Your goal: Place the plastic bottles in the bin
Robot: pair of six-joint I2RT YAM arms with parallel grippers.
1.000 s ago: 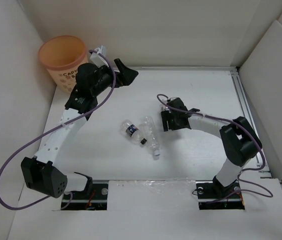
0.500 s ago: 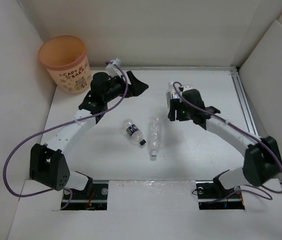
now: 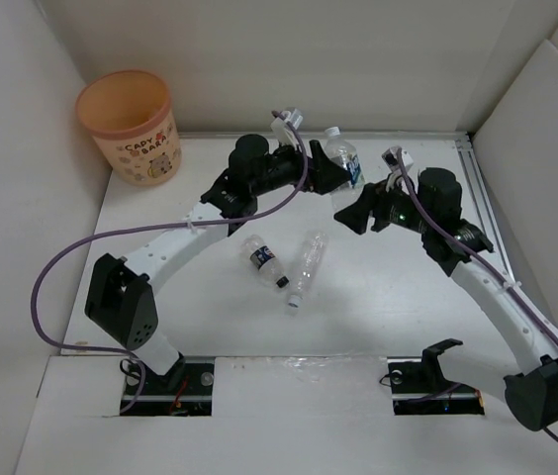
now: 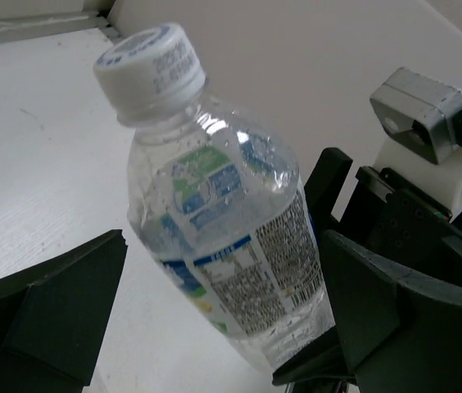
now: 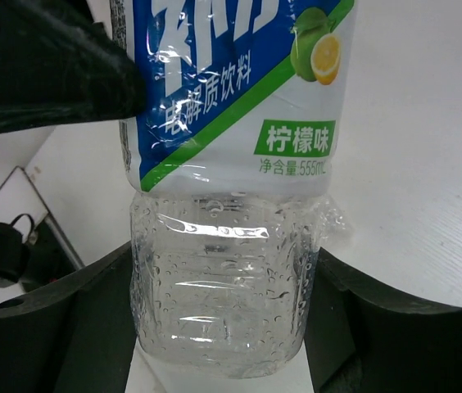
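A clear bottle (image 3: 343,161) with a white cap and a blue-white-green label is held upright above the back middle of the table. My right gripper (image 3: 355,210) is shut on its base, one finger on each side in the right wrist view (image 5: 224,274). My left gripper (image 3: 330,179) is open around the bottle's body (image 4: 231,213), with a gap on its left side. A small dark-labelled bottle (image 3: 264,260) and a clear bottle (image 3: 305,265) lie on the table centre. The orange bin (image 3: 129,124) stands at the far left corner.
White walls enclose the table (image 3: 408,307) on the left, back and right. A metal rail (image 3: 487,228) runs along the right edge. The two arms meet over the back middle, their cables looping beside them.
My right gripper has lifted the bottle from the table and carried it back. My left arm has swung right from beside the bin to the bottle. The clear bottle on the table has shifted slightly.
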